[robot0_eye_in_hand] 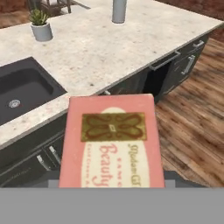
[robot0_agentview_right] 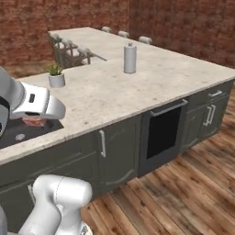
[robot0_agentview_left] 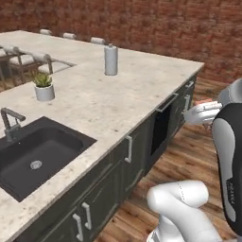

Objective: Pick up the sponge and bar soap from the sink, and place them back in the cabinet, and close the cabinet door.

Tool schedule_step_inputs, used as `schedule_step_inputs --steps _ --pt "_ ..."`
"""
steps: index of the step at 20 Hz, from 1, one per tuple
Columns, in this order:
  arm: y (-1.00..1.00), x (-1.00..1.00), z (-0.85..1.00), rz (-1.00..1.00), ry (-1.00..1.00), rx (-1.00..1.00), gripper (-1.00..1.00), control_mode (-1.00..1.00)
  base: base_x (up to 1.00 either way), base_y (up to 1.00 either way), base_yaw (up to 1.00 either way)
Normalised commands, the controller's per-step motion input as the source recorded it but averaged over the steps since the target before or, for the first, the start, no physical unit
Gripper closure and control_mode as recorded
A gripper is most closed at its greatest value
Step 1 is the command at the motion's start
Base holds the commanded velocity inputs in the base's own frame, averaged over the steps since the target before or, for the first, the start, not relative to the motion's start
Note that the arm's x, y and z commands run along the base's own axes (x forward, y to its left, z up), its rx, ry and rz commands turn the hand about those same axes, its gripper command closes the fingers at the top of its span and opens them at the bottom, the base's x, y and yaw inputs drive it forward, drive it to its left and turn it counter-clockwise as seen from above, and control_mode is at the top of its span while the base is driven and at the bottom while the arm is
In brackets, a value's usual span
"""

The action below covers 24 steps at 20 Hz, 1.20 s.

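Claw [robot0_eye_in_hand: 112, 186] clamped on the bar soap [robot0_eye_in_hand: 111, 142]: pink-orange bar w/ printed label, close in front of the hand cam, held up in the air and off to the side of the tabletop [robot0_agentview_left: 101, 101]. Soap also glimpsed at the hand in left base view. Below and beyond the claw: sink [robot0_agentview_left: 47, 149], basin looks bare apart from the drain; sponge not located. Further out: potted plant [robot0_agentview_left: 44, 86], grey canister [robot0_agentview_left: 111, 59]. Judgement: soap pickup done; stowing in cabinet, sponge status and door closing still outstanding.
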Motion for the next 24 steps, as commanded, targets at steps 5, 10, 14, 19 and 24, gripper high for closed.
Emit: schedule_step_inputs --steps 5,10,14,19,24 --pt "0.0 0.0 0.0 0.0 0.0 0.0 1.0 1.0 -0.09 -0.01 -0.79" --pt "0.0 0.0 0.0 0.0 0.0 0.0 1.0 1.0 -0.01 0.0 -0.87" --pt "0.0 0.0 0.0 0.0 0.0 0.0 1.0 1.0 0.0 0.0 -0.93" --pt "0.0 0.0 0.0 0.0 0.0 0.0 1.0 1.0 0.0 0.0 -0.89" --pt "0.0 0.0 0.0 0.0 0.0 0.0 1.0 1.0 0.0 -0.01 -0.79"
